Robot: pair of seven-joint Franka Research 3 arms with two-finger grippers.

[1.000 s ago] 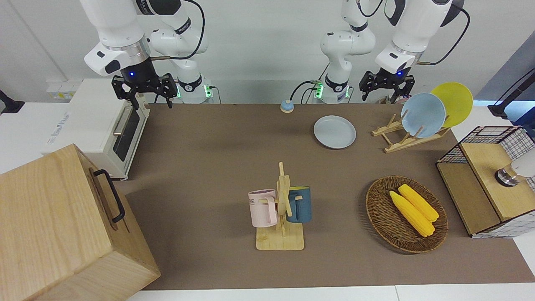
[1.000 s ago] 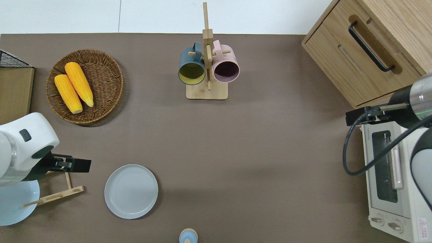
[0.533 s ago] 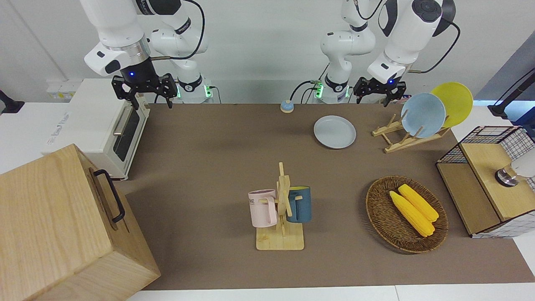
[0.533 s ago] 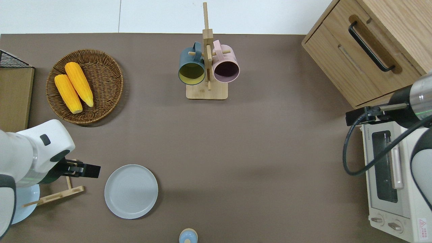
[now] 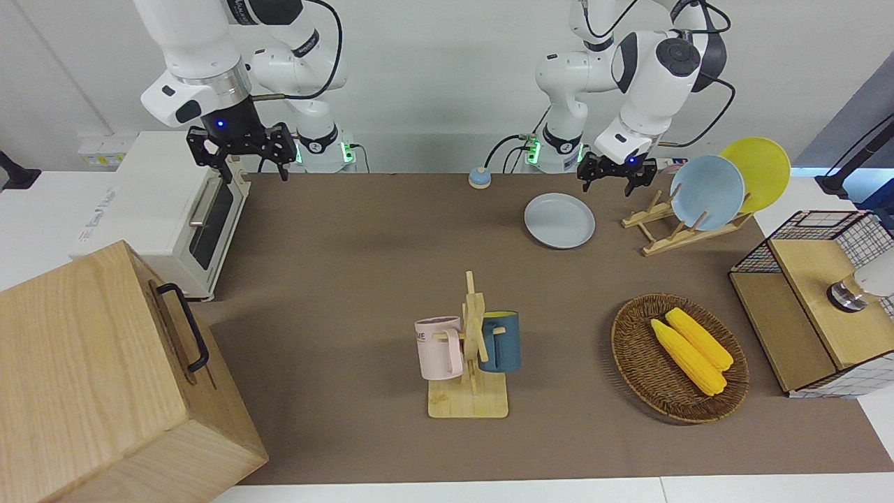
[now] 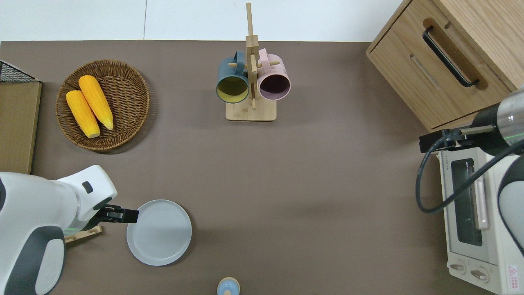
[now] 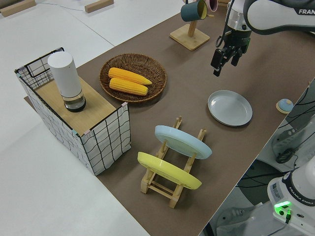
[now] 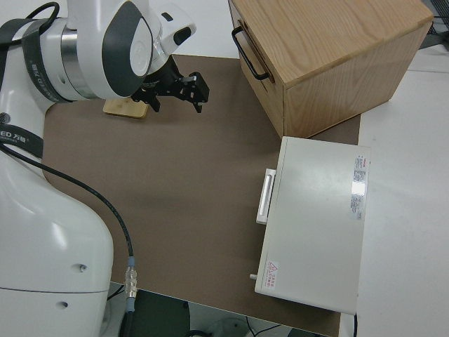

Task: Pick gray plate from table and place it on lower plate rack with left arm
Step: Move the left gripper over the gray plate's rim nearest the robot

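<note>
The gray plate (image 5: pixel 559 221) lies flat on the table (image 5: pixel 349 279), beside the low end of the plate rack (image 5: pixel 653 225); it also shows in the overhead view (image 6: pixel 159 232) and the left side view (image 7: pixel 230 108). The rack's upper slots hold a light blue plate (image 5: pixel 707 192) and a yellow plate (image 5: pixel 758 171); its lower slots are bare. My left gripper (image 5: pixel 614 183) is open and empty in the air, over the plate's edge nearest the rack in the overhead view (image 6: pixel 123 214). My right gripper (image 5: pixel 241 164) is open and parked.
A wooden mug stand (image 5: pixel 469 349) with two mugs stands mid-table. A wicker basket (image 5: pixel 679 358) holds two corn cobs. A wire crate (image 5: pixel 817 300) stands at the left arm's end. A toaster oven (image 5: pixel 167 209) and wooden cabinet (image 5: pixel 105 377) stand at the right arm's end. A small blue knob (image 5: pixel 479 177) sits near the robots.
My left gripper has moved from over the plate rack toward the gray plate and come lower. The right arm and all objects have stayed still.
</note>
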